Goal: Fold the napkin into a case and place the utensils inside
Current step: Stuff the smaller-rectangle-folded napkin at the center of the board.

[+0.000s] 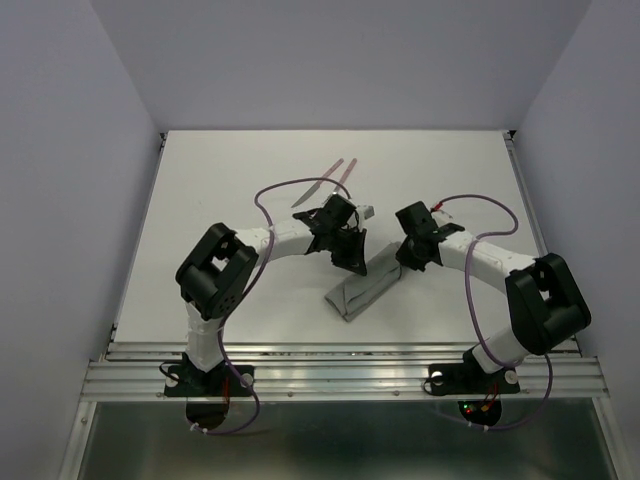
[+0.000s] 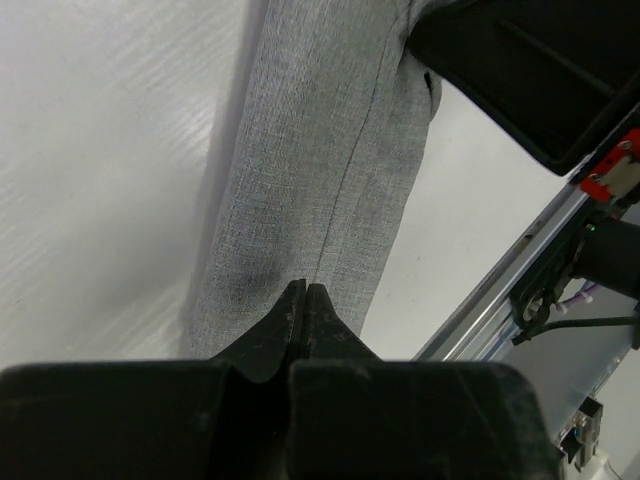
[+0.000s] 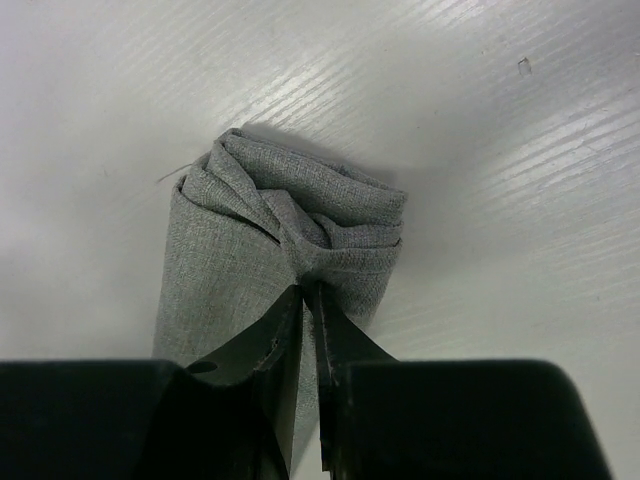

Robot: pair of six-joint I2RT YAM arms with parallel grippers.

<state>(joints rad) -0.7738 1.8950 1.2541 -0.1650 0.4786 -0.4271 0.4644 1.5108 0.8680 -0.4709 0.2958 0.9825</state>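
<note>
Grey matte cloth napkin (image 3: pixel 250 260), folded long, looks soft and floppy, so I'd grab layered edges. Right gripper (image 3: pixel 308 295) pinches its bunched end; left gripper (image 2: pixel 305 292), pressed together, rests on its seam.

White table (image 1: pixel 220 180): folded grey napkin (image 1: pixel 362 292) lies mid, twd near edge; knife & fork (image 1: pixel 324 179) close together, far side.

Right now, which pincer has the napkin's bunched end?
The right pincer: its tips nip the gathered folds at the end of the napkin. The left pincer is shut, tips at its long seam.
</note>
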